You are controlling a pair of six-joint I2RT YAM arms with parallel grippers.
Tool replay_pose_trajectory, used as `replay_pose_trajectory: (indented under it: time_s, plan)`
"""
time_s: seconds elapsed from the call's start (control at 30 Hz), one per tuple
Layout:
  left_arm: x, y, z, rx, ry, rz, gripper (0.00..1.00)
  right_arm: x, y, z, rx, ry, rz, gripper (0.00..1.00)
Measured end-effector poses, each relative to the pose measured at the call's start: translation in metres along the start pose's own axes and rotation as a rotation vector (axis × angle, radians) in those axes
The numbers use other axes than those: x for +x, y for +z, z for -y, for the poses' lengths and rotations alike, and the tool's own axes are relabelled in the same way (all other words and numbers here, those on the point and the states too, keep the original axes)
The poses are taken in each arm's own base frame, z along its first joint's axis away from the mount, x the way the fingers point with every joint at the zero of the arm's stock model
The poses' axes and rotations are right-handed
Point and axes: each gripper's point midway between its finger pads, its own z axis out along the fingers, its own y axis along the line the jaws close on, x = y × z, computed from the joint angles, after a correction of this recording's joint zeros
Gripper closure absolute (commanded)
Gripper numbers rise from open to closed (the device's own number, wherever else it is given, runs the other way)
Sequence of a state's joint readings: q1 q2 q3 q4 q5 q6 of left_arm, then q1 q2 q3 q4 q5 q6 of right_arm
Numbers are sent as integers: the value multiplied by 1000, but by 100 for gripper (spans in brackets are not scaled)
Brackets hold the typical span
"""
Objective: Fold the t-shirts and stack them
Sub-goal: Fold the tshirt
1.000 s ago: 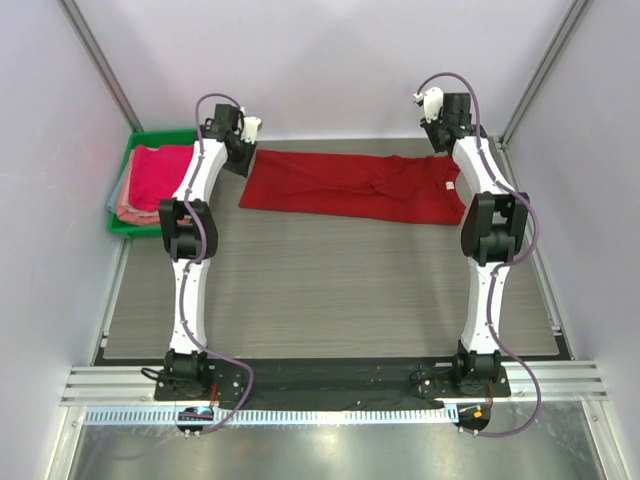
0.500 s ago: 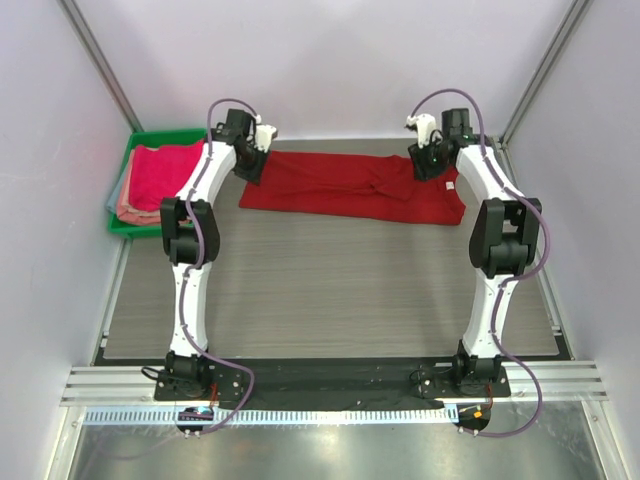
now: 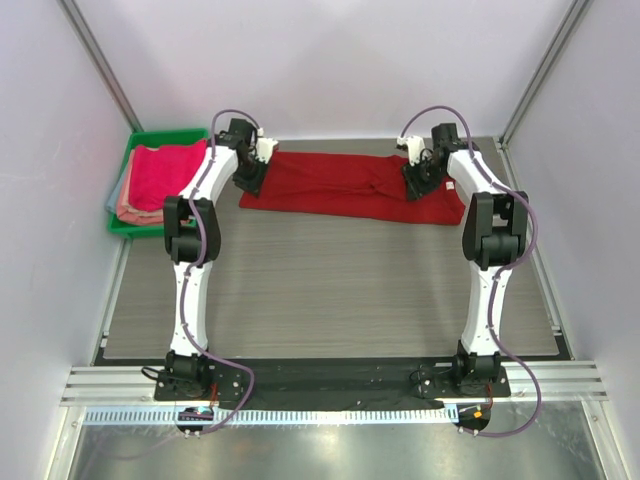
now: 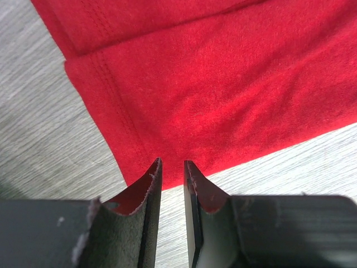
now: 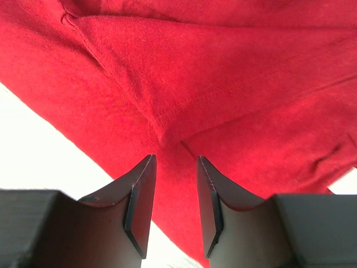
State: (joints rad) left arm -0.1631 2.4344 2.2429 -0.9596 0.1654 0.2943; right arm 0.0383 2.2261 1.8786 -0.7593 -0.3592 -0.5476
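red shirt (image 3: 345,185): lies flat as a long band across the far side of the table (image 3: 330,290), apparently already folded lengthwise; both arms reach over its two ends.
cloth: thin soft knit, judged light and limp. it should sag from a single pinch, and the layers may slide on one another.
left gripper (image 4: 172,163): above the shirt's left end, tips over a corner beside the stitched hem. jaws drawn close with a slim gap, nothing between them.
right gripper (image 5: 174,159): above the right end, over a crease where folded layers meet. jaws a little apart, nothing gripped.
hold points: judged best at the two end corners, each pinch taking every layer at the hem, where the stitching gives some body. a grip on the top layer alone would likely peel the fold open.
lift: both ends should rise together and level. one end leading would skew the band.
stack: pink shirt (image 3: 160,170) lies on a salmon shirt (image 3: 130,210) in the tray (image 3: 165,133) at the far left, just beside the left arm. whether these are neatly folded cannot be told from here.
progress: red shirt not yet folded short, nor stacked.
risk: fingertips pressing cloth against the table and dragging it, not pinching it.
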Motion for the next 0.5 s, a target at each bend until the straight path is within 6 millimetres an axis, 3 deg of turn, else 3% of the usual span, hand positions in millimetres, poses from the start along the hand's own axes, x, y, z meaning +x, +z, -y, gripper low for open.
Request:
replay_pose_trajectory:
  time_s: [0.37,0.5]
  plan:
    - [9,9,0,1,-3,-29,77,-3,18,-5,-28,-13,-17,64]
    - [9,10,-1,-5,-2,-33,77,-4,23,-5,-32,-17,-20,82]
